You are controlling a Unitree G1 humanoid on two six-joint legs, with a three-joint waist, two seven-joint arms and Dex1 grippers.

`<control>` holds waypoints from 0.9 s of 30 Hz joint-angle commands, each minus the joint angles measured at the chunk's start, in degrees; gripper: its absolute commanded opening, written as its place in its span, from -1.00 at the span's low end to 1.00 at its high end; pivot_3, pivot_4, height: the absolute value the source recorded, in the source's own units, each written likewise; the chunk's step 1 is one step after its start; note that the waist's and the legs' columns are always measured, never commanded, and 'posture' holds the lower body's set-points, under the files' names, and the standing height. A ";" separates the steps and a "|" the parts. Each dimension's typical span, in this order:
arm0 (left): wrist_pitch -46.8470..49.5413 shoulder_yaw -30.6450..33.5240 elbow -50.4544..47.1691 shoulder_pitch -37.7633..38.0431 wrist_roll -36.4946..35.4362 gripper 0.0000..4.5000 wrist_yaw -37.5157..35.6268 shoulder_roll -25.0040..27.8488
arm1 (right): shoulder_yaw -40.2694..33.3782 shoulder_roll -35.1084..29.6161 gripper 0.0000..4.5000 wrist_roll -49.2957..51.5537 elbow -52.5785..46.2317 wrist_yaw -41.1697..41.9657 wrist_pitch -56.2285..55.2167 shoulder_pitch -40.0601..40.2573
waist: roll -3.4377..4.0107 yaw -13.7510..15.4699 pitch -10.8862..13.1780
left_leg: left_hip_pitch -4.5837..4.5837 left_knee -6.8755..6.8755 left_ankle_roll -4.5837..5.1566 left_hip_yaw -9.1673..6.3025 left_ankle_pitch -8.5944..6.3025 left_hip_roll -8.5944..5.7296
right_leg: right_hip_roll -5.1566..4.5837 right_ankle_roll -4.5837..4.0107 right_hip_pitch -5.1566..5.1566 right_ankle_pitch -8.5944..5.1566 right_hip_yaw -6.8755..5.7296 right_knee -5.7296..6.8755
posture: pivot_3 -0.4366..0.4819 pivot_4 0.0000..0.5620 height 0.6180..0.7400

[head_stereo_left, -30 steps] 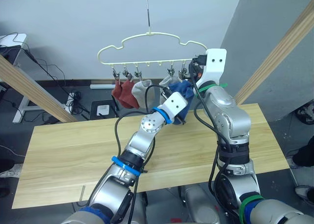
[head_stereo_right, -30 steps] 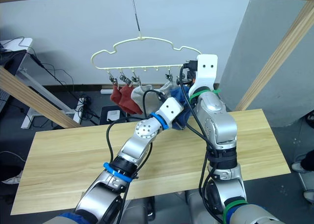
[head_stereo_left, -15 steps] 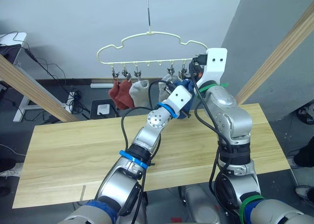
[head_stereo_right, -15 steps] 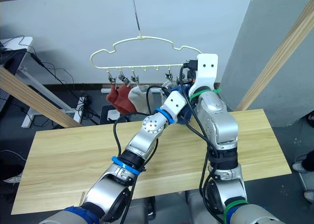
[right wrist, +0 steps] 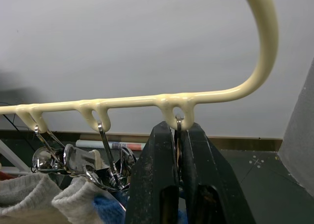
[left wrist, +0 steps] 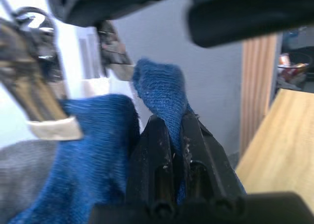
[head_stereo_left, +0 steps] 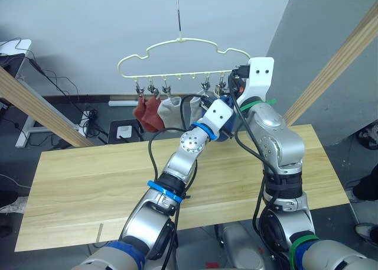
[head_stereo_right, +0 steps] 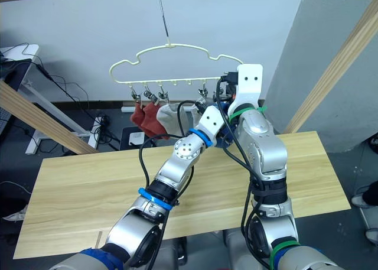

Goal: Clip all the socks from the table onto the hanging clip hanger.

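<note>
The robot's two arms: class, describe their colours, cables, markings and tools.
Both arms are silver-grey metal with white wrist housings and loose black cables. The left arm wears blue bands, the right arm green bands. Each ends in a tool of two black fingers: left tool, right tool.

Knitted cloth socks (left wrist: 162, 94), glossy coated-wire clip hanger (right wrist: 216, 94), matt wood table (head_stereo_left: 88, 175)

A pale grey wall (head_stereo_left: 88, 28) stands behind, meeting a darker grey wall (head_stereo_left: 319, 39) on the right. Slanted wooden beams (head_stereo_left: 35, 107) cross both sides. Cables and a power strip (head_stereo_left: 88, 121) lie on the dark floor (head_stereo_left: 59, 141).
</note>
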 commanded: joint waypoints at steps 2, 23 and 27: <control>-0.67 0.51 -0.70 -1.35 0.21 -0.99 0.96 -0.58 | 0.53 -0.33 -1.00 -0.07 -3.02 -0.02 -0.74 -0.05 | 0.00 0.00 0.00 | 0.00 0.00 0.00 0.00 0.00 0.00 | 0.00 0.00 0.00 0.00 0.00 0.00 | -0.57 0.09 1.00; -0.57 0.15 -0.83 -0.51 1.06 -0.99 2.89 -1.19 | 1.18 -1.47 -1.00 -0.60 -3.16 -0.29 -1.21 -0.13 | 0.00 -0.06 0.00 | -0.01 0.00 0.00 0.00 0.00 0.00 | 0.00 0.00 0.00 0.00 0.00 0.01 | -0.58 0.10 1.00; -0.72 0.31 -0.70 -1.09 1.03 -0.99 3.48 -1.47 | 1.00 -1.31 -1.00 -0.41 -3.21 -0.53 -0.08 0.01 | 0.00 -0.06 0.00 | -0.01 0.00 0.00 -0.01 0.00 0.00 | 0.00 0.00 0.00 0.00 0.00 0.00 | -0.58 0.10 1.00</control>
